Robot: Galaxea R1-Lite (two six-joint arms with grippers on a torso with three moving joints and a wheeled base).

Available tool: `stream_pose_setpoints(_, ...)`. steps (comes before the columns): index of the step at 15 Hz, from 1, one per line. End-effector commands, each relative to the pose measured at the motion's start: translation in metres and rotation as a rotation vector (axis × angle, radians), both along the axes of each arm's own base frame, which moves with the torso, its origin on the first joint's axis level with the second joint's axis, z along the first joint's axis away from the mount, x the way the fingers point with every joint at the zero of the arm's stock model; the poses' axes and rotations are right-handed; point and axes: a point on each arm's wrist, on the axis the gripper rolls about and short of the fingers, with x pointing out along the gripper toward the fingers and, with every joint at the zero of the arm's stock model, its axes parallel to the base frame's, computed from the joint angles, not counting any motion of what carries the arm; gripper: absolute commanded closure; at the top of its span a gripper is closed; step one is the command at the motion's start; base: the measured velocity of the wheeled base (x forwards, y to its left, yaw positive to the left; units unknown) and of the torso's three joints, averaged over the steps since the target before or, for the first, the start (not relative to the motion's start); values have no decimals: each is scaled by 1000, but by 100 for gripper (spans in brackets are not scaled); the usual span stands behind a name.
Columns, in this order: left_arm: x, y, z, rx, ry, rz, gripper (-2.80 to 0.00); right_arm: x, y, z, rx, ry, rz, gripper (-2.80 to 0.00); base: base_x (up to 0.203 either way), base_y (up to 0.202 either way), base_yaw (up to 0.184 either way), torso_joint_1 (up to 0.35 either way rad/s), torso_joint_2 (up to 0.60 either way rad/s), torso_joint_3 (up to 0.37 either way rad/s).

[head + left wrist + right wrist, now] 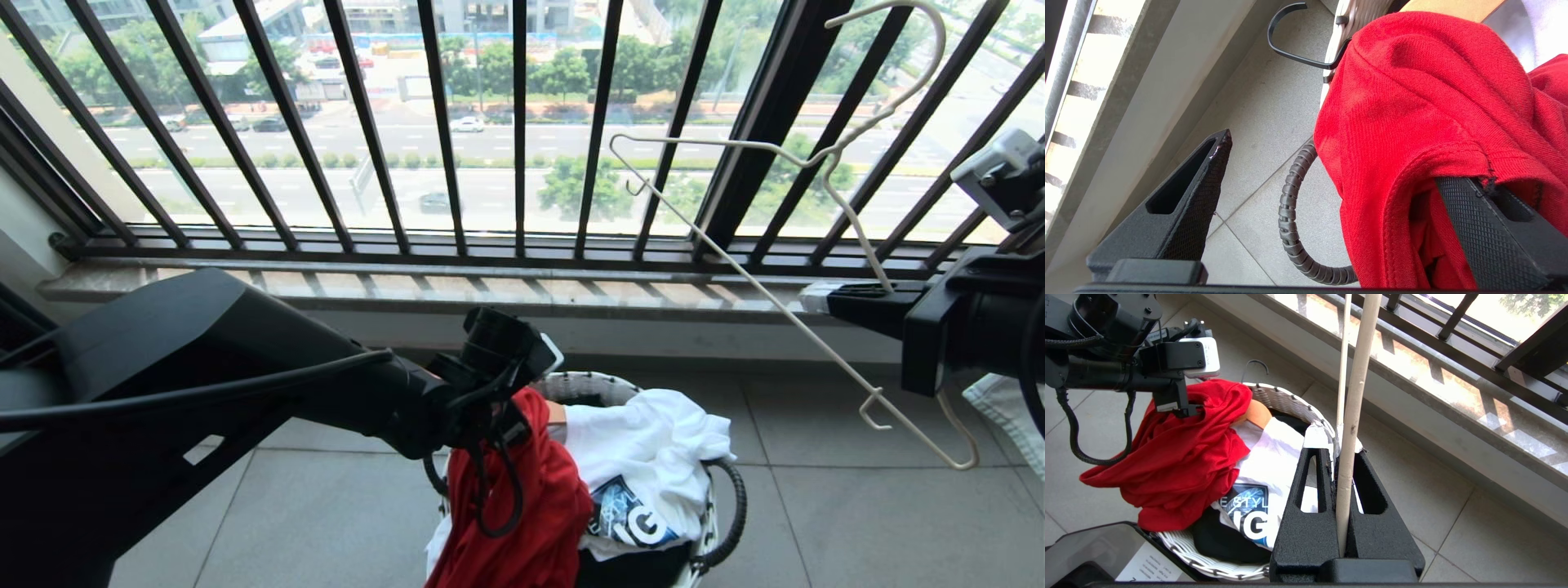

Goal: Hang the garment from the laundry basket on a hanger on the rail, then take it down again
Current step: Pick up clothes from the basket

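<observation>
The red garment (535, 506) hangs half out of the laundry basket (608, 385), spilling over its near left rim. My left gripper (490, 412) is down at the basket's left edge and stands open. In the left wrist view the red garment (1412, 102) drapes over one of its fingers (1474, 228), while the other finger (1188, 196) is bare above the floor. At the right, my right gripper (816, 298) is shut on the off-white wire hanger (816, 155), held up in front of the window bars. The hanger (1351, 396) runs between those shut fingers (1306, 522). The rail is out of view.
A white printed shirt (653, 457) and a black one (1220, 543) fill the basket, with a wooden hanger (1257, 412) among them. The basket's grey ribbed handle (1290, 204) loops near my left gripper. A stone sill (490, 286) and dark window bars (519, 122) close the far side.
</observation>
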Motion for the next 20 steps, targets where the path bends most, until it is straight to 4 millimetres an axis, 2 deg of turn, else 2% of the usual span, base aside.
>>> stream_pose_setpoints(1,3,1,0,0,-7,11,-280,0,0,0,-1,-2,2,0,0,0,0,0,0,0)
stream_pose_setpoints(3,5,0,1,-11,-9,12,-280,0,0,0,0,-3,2,0,0,0,0,0,0,0)
stream_pose_setpoints(8,14,-9,-13,-51,-69,-1,-280,0,0,0,-1,-2,2,0,0,0,0,0,0,0)
stream_pose_setpoints(14,13,-9,-12,-52,-69,-6,-280,0,0,0,-1,-2,2,0,0,0,0,0,0,0)
stream_pose_setpoints(15,13,-9,-12,-55,-70,-5,0,0,0,0,0,-3,2,0,0,0,0,0,0,0)
stream_pose_setpoints(20,14,-9,-11,-67,-72,-4,0,-1,0,1,0,-4,2,0,0,0,0,0,0,0)
